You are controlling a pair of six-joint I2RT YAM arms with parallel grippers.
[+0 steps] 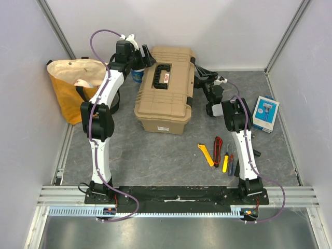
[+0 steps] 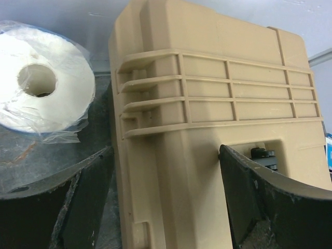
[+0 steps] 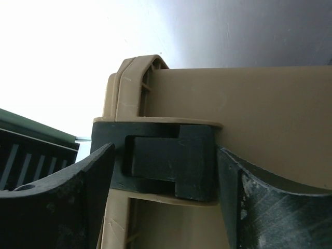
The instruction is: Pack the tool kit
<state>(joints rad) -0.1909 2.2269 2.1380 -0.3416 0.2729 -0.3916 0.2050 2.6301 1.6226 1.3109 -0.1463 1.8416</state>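
toolbox [image 1: 165, 91]: tan ribbed one, lid down, black handle [image 1: 162, 75] flat on top, sitting mid-table toward the back

left gripper [image 2: 166, 155]: jaws spread wide, one finger on each side of the box's ribbed left end, up by the far corner

right gripper [image 3: 166, 155]: jaws wide too, at the box's right side, black latch [image 3: 168, 163] sitting right between the fingers

loose tools: yellow cutter [image 1: 206, 154], red cutter [image 1: 218, 143] and screwdrivers [image 1: 225, 163] lying on the table front-right of the box, near the right arm

other stuff: yellow cloth bag [image 1: 70, 91] left of the box, plastic-wrapped white roll [image 2: 67, 88] just beside its left end, blue-white packet [image 1: 266, 113] far right
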